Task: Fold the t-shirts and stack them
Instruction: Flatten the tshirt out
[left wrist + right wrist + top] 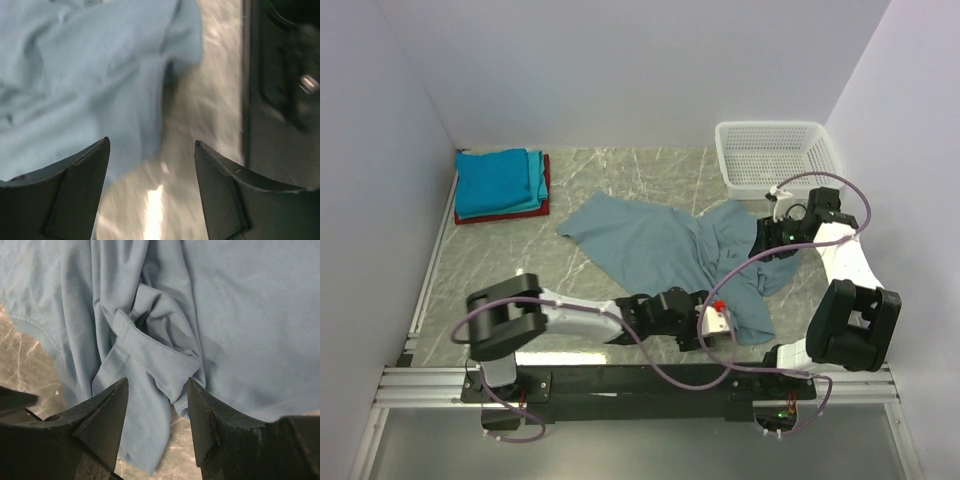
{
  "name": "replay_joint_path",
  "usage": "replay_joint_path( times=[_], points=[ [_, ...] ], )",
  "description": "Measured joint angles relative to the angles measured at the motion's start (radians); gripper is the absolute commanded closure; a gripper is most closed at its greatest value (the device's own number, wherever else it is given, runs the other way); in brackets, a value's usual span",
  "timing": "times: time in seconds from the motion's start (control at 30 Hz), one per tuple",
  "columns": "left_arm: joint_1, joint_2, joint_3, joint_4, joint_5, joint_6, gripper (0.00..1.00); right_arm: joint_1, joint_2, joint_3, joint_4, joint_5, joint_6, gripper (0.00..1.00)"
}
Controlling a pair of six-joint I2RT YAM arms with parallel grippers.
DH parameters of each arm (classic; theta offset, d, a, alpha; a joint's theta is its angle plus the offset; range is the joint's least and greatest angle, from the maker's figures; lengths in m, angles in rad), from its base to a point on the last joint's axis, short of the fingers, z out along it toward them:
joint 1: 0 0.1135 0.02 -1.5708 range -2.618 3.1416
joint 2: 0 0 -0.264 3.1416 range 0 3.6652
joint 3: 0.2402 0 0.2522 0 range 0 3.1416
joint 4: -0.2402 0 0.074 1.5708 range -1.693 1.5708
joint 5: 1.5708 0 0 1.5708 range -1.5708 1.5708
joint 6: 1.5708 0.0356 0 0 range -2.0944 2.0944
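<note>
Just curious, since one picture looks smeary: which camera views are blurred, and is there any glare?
Left wrist view: blurred, the grey-blue t-shirt and table soft, with a bright glare patch near the bottom. Right wrist view: sharp, with dark shadows in the creases. Top view: evenly lit, clear.

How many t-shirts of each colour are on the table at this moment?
grey-blue t-shirt, crumpled: 1
bright blue t-shirt, folded: 1
teal t-shirt, folded: 1
red t-shirt, folded: 1
Total: 4

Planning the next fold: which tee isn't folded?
The grey-blue tee, spread crumpled mid-table; the others lie folded in the far-left stack.
</note>
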Motion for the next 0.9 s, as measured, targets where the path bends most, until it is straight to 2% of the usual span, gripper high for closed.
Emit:
replay_joint_path(
  times=[0.2,0.23,0.3,0.33,0.37,0.4,0.43,0.53,0.63,0.77,0.9],
  points=[
    [-0.017,0.187,0.141,0.047,-0.049,0.045,0.30,-0.039,-0.001,-0.020,0.004,-0.027,-0.004,0.42],
    [-0.020,0.205,0.152,0.046,-0.051,0.048,0.35,-0.048,-0.001,-0.020,0.005,-0.034,-0.005,0.42],
    [-0.031,0.246,0.177,0.044,-0.069,0.047,0.49,-0.064,-0.001,-0.020,0.005,-0.044,-0.008,0.42],
    [-0.039,0.269,0.194,0.041,-0.085,0.045,0.69,-0.069,-0.001,-0.020,0.005,-0.047,-0.009,0.42],
    [-0.046,0.292,0.214,0.036,-0.106,0.040,0.79,-0.073,-0.001,-0.020,0.005,-0.051,-0.010,0.42],
    [-0.053,0.313,0.233,0.032,-0.131,0.037,0.93,-0.077,-0.001,-0.020,0.005,-0.055,-0.012,0.42],
    [-0.058,0.329,0.252,0.031,-0.158,0.028,0.99,-0.080,-0.001,-0.020,0.005,-0.055,-0.012,0.42],
    [-0.069,0.339,0.267,0.027,-0.243,-0.001,1.00,-0.090,-0.001,-0.020,0.014,-0.053,-0.006,0.42],
    [-0.064,0.283,0.195,0.045,-0.305,-0.050,1.00,-0.102,0.003,-0.020,0.048,-0.012,0.040,0.43],
    [-0.024,0.096,0.024,0.034,-0.358,-0.137,1.00,-0.107,0.035,-0.012,0.086,0.038,0.084,0.43],
    [0.046,-0.189,-0.155,0.007,-0.400,-0.254,1.00,-0.107,0.068,-0.003,0.102,0.054,0.091,0.43]
  ],
)
